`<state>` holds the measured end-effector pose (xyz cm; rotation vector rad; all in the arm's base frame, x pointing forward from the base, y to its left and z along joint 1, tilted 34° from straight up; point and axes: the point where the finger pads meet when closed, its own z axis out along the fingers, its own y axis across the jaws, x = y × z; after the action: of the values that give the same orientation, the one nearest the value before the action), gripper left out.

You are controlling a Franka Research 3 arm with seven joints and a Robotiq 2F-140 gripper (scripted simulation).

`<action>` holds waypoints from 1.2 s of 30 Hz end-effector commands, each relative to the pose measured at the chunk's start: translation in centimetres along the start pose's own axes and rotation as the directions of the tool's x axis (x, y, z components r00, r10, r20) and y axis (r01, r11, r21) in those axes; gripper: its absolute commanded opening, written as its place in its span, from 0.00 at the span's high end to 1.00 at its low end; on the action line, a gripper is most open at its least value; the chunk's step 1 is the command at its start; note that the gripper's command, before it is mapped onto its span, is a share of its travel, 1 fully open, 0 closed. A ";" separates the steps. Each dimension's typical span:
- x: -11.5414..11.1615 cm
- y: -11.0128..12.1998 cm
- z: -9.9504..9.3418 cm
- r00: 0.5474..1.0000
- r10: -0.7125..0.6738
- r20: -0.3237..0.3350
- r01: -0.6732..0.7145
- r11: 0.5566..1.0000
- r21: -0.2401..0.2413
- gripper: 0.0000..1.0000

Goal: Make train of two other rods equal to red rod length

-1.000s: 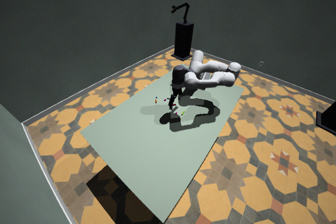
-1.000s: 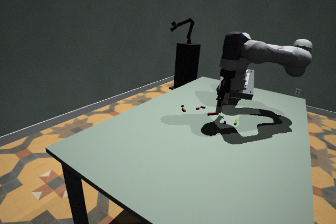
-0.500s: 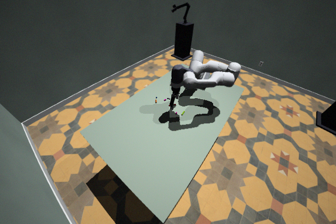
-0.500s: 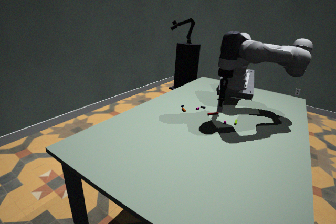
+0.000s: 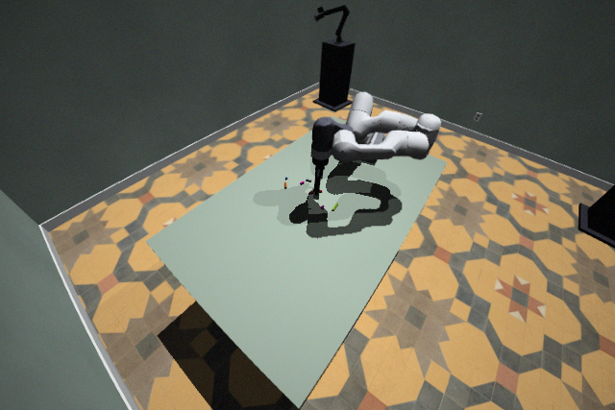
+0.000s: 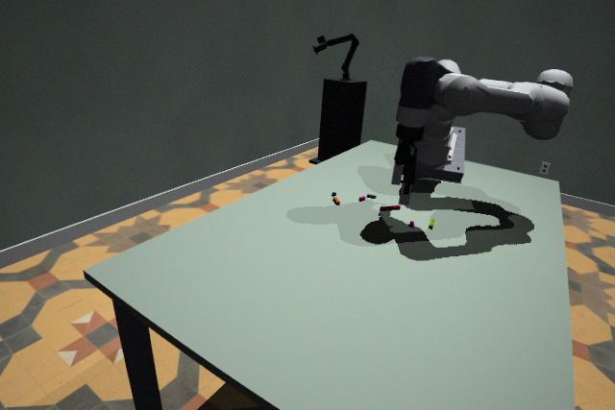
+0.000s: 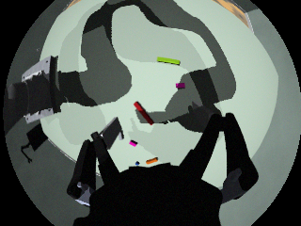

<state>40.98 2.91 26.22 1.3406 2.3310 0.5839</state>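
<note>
The red rod (image 5: 320, 191) (image 6: 389, 207) (image 7: 144, 113) lies flat, partly behind the fingers in the top view. One magenta rod (image 5: 322, 206) (image 6: 411, 223) (image 7: 180, 86) lies near the lime rod (image 5: 334, 206) (image 6: 431, 222) (image 7: 168, 60). Another magenta rod (image 5: 302, 182) (image 6: 361, 198) (image 7: 134, 143) lies near the grey rod (image 5: 308, 180) (image 6: 371, 196), which a finger mostly hides in the wrist view. The orange rod (image 5: 285, 184) (image 6: 336, 201) (image 7: 151, 161) lies near the blue rod (image 5: 286, 178) (image 6: 333, 193) (image 7: 137, 163). My gripper (image 5: 316, 192) (image 6: 405, 193) (image 7: 154, 116) is open and empty, close to the red rod.
The rods lie spread on the pale green table (image 5: 258, 271) (image 6: 298, 306). The arm's base (image 6: 455, 157) (image 7: 41, 89) stands at its back. The arm's dark shadows cover the table around the lime rod and the nearer magenta rod.
</note>
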 end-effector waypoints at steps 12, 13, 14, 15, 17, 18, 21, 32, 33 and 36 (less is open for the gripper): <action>-1.0 -1.1 -0.1 0.948 -0.317 -0.005 0.317 0.948 0.001 0.00; -1.0 -1.2 -0.1 0.944 -0.331 -0.005 0.331 0.944 0.002 0.00; -1.1 -1.3 -0.1 0.939 -0.344 -0.005 0.344 0.939 0.002 0.00; -1.1 -1.3 -0.2 0.934 -0.358 -0.005 0.358 0.934 0.002 0.00; -1.2 -1.5 -0.2 0.923 -0.384 -0.006 0.384 0.923 0.002 0.00; -1.3 -1.5 -0.2 0.918 -0.398 -0.006 0.398 0.918 0.002 0.00; -1.4 -1.8 -0.2 0.899 -0.437 -0.006 0.437 0.899 0.003 0.00; -1.9 -2.5 -0.2 0.821 -0.571 -0.009 0.571 0.821 0.003 0.00; -1.9 -2.6 -0.2 0.813 -0.583 -0.009 0.583 0.813 0.003 0.00; -2.0 -2.8 -0.3 0.787 -0.617 -0.010 0.617 0.787 0.003 0.00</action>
<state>39.92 0.37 25.23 0.6913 2.5416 0.4116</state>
